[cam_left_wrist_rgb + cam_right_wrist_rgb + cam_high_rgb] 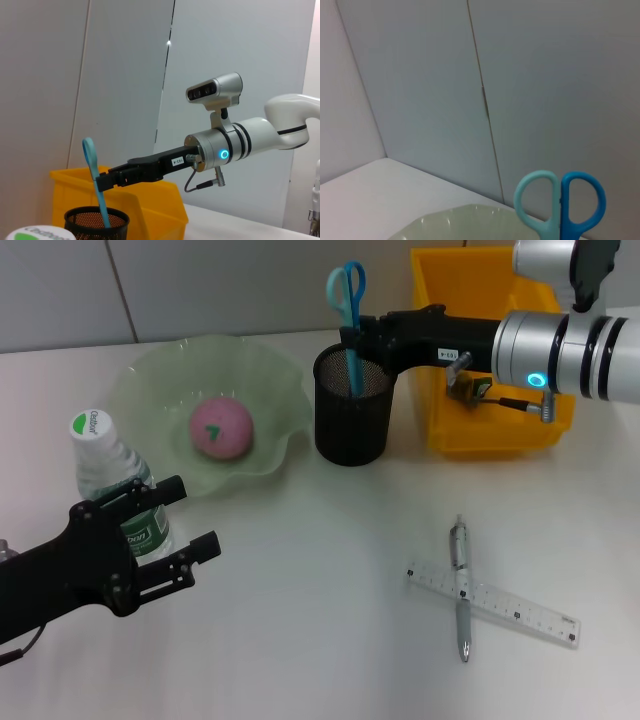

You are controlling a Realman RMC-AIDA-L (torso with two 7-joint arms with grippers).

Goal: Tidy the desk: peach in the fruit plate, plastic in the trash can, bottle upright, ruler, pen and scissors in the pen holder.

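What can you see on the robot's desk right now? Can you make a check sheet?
Surface: white desk, mostly bare.
Job's things: peach in green fruit plate; bottle upright; scissors standing in pen holder; pen lying across ruler on the desk; yellow trash can to the right of the holder.
Clutter: nothing seen.
Hands: left hand open beside the bottle; right hand at the scissors above the holder.
Cables: short cable at the right wrist.
Surroundings: grey wall panels.

This is looking like a robot lab arranged as an office desk: a white worktop (300, 640) is standing against plain grey wall panels (125, 75), carrying a mesh pen holder (352, 407) and a yellow bin (490, 360).
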